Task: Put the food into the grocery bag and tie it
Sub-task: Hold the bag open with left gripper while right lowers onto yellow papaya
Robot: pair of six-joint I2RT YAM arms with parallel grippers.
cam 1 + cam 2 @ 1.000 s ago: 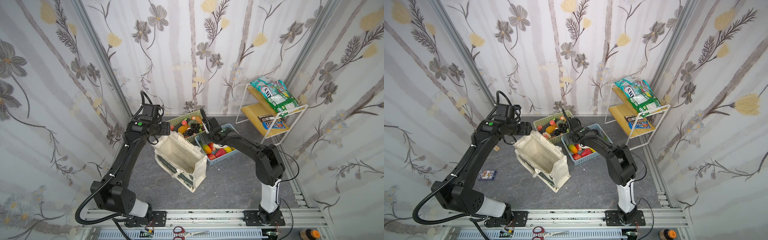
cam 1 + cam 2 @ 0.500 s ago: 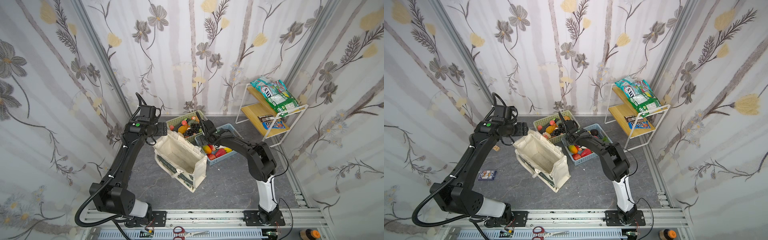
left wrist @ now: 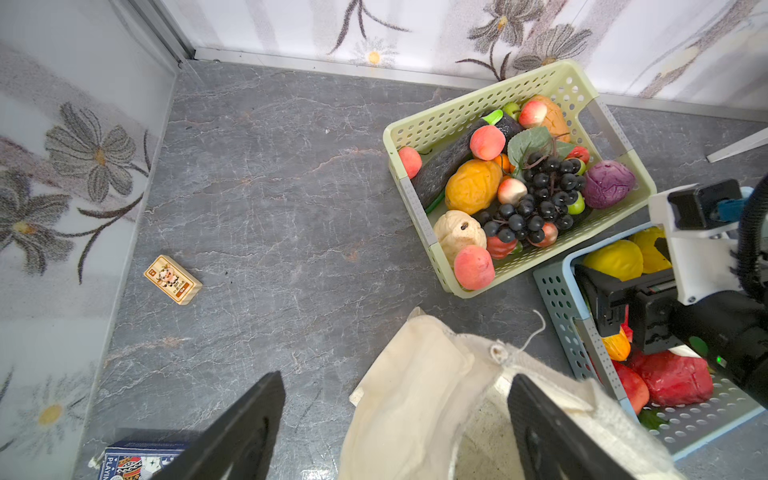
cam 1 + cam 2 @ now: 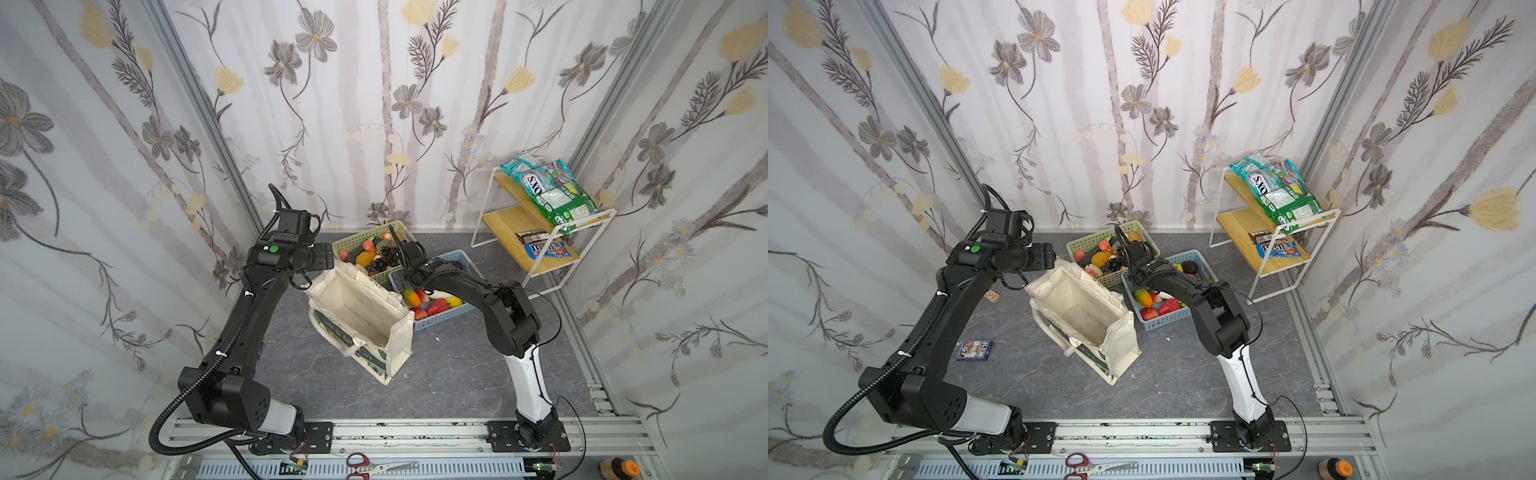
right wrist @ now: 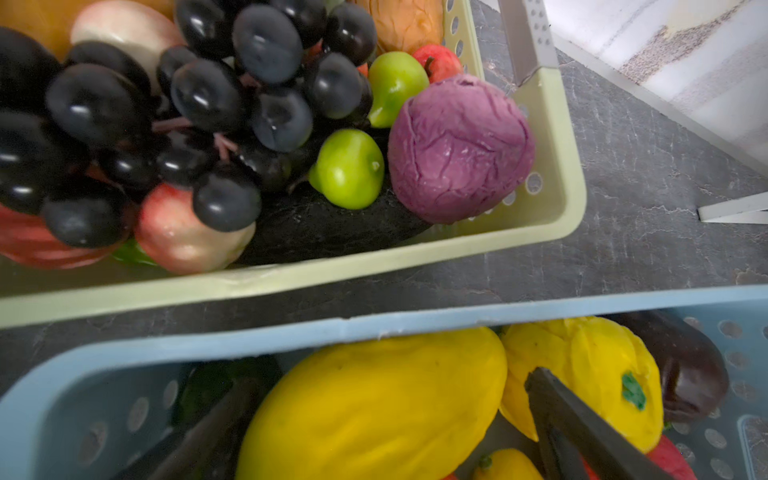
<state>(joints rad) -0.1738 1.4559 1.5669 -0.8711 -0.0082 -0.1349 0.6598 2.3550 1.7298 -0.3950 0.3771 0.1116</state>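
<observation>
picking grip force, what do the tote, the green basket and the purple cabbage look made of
Tote: matte woven cream canvas; frayed hem, loose thread. Green basket: rigid moulded plastic, slight sheen, round holes. Purple cabbage: likely foam or soft plastic; wrinkled, faintly glossy skin.

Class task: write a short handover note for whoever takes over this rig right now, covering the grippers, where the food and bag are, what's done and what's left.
Left gripper: open, astride the rim of the grocery bag.
Right gripper: open, astride a yellow fruit in the blue basket.
Food: seen in the green basket and blue basket, and on the shelf.
Done: grocery bag stands open and looks empty.
Left: load the food, tie the grocery bag.
</observation>
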